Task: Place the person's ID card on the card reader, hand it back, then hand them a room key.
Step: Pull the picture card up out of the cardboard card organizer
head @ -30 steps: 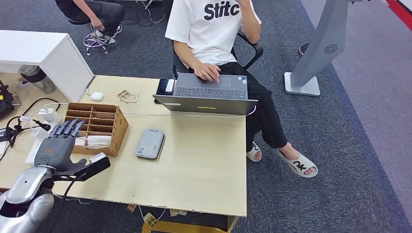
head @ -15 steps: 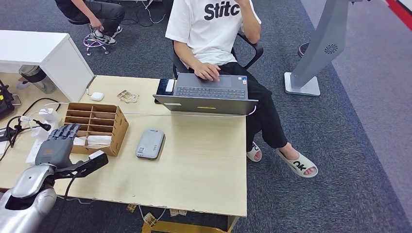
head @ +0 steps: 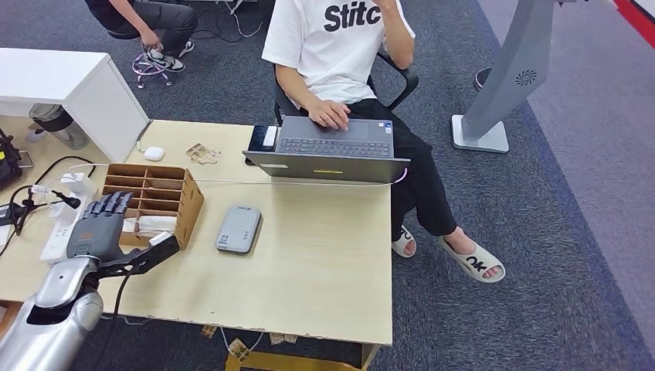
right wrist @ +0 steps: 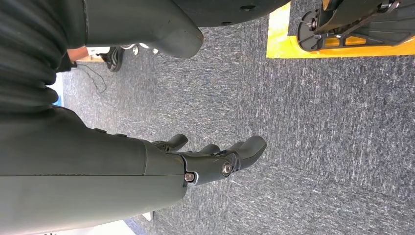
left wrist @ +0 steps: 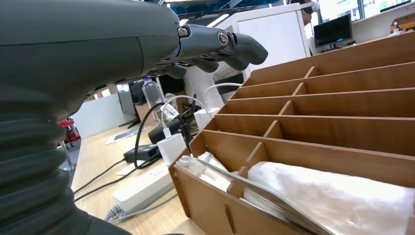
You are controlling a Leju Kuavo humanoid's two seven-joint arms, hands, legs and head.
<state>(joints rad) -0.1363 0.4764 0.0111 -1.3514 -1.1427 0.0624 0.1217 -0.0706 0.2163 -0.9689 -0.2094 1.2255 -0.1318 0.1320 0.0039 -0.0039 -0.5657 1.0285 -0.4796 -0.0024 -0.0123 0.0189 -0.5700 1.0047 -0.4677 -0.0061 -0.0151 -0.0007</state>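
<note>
The grey card reader (head: 238, 229) lies flat near the middle of the wooden table (head: 324, 270). To its left stands a wooden slotted organizer (head: 189, 205), with thin cards (left wrist: 274, 200) and white padding (left wrist: 342, 196) in its nearest slot. My left hand (head: 99, 228) hovers at the organizer's near left corner with fingers spread and straight and the thumb stretched toward the reader; it holds nothing. In the left wrist view the fingers (left wrist: 220, 44) reach above the organizer (left wrist: 342, 132). My right hand (right wrist: 195, 161) hangs over grey carpet, fingers loosely extended and empty.
A person in a white T-shirt (head: 340, 46) sits across the table typing on a laptop (head: 332, 147). A power strip and cables (head: 58, 239) lie left of my hand. A white cabinet (head: 69, 85) stands at the back left and a grey stand (head: 510, 77) at the right.
My left hand has drifted a little forward and to the right, closer to the organizer's near corner, still empty. The person and the reader have not moved.
</note>
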